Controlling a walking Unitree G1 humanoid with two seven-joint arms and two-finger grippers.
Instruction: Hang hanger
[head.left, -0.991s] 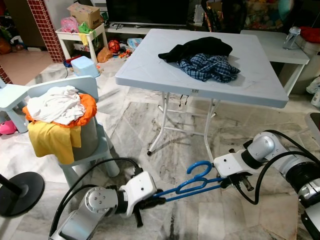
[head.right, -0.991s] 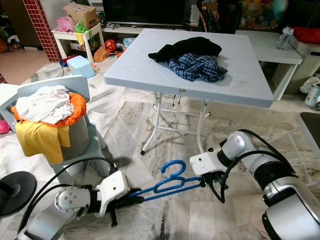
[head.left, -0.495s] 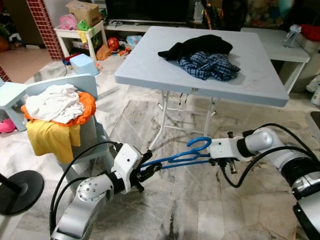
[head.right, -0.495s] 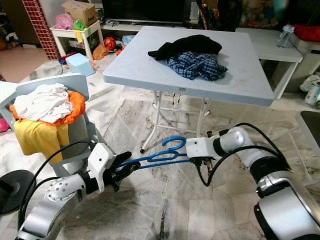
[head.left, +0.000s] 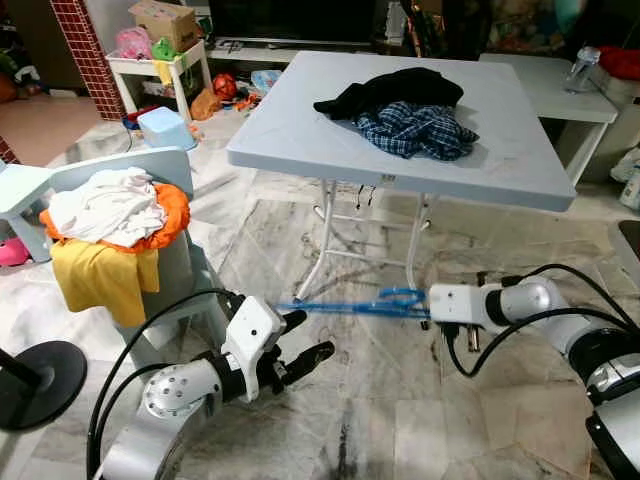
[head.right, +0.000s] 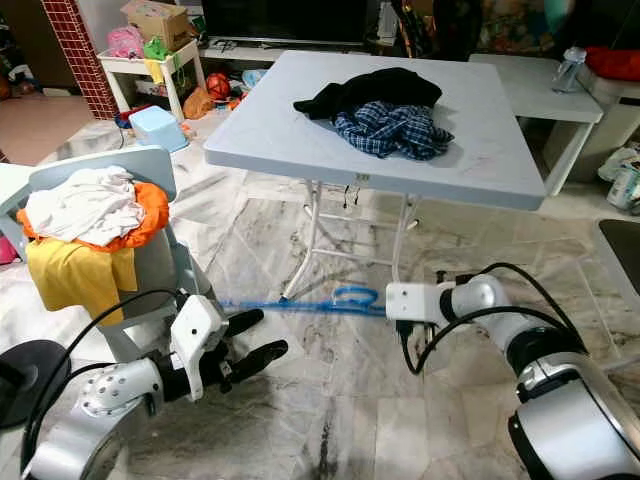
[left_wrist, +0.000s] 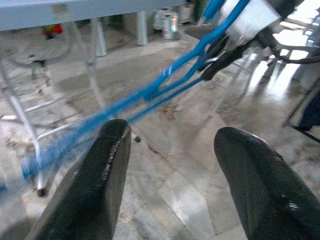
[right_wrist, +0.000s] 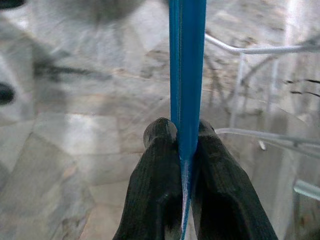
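Marble floor (head.left: 400, 420), blue hanger (head.left: 350, 305) pinched in right gripper (right_wrist: 181, 150), left gripper (head.left: 305, 340) spread apart

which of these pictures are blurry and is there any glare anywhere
In the left eye view the blue hanger is smeared by motion while the white table stays sharp. In the left wrist view the hanger streaks beyond the spread left gripper, and bright glare washes the floor. In the right wrist view the background is soft behind the right gripper.
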